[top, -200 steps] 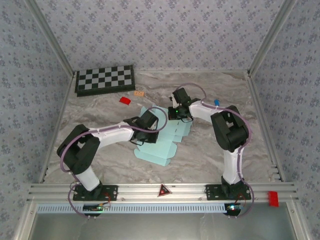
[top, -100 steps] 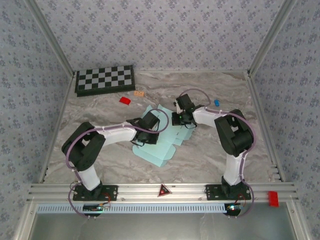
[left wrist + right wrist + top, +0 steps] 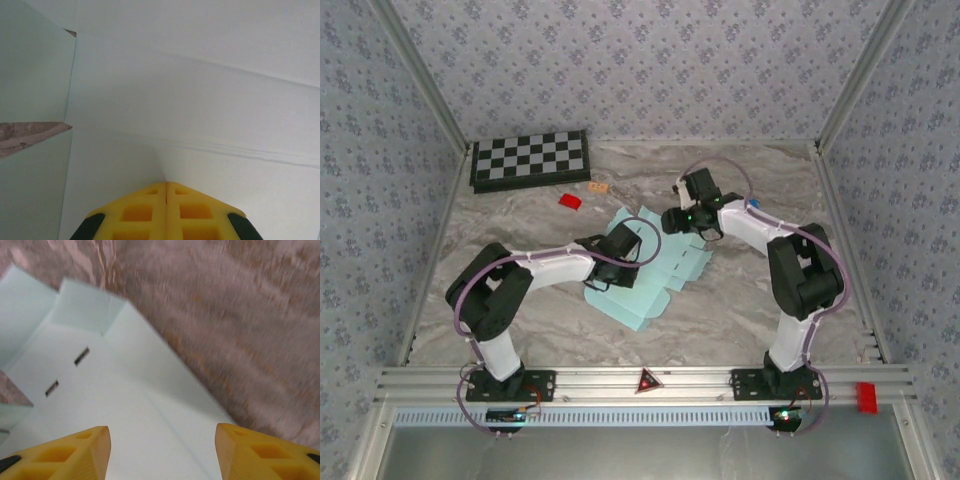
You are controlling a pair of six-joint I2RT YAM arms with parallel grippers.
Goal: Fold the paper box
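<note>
1. While our left gripper (image 3: 166, 186) stays clenched and empty, its tip pressing on the paper box (image 3: 638, 298), the sheet lies flat in the middle of the table (image 3: 740, 310).
2. Our right gripper (image 3: 162, 435) has just sprung open above the sheet's right edge; we judge a flap released, its crease now unheld.

— What sort of place is this you work in?

— A robot test cell in a lab, not a home. My left arm (image 3: 535, 268) and right arm (image 3: 798, 275) are bolted to an aluminium rail (image 3: 700, 378) at the near edge of a marble-patterned desk (image 3: 720, 320).

— But there is flowered wallpaper.

— Only on flat panels (image 3: 640, 70) that box me in on three sides, joined by bare metal posts (image 3: 422, 75). A checkerboard (image 3: 529, 159) lies in the far corner, and a small circuit board (image 3: 508, 416) glows green below my left base.
</note>
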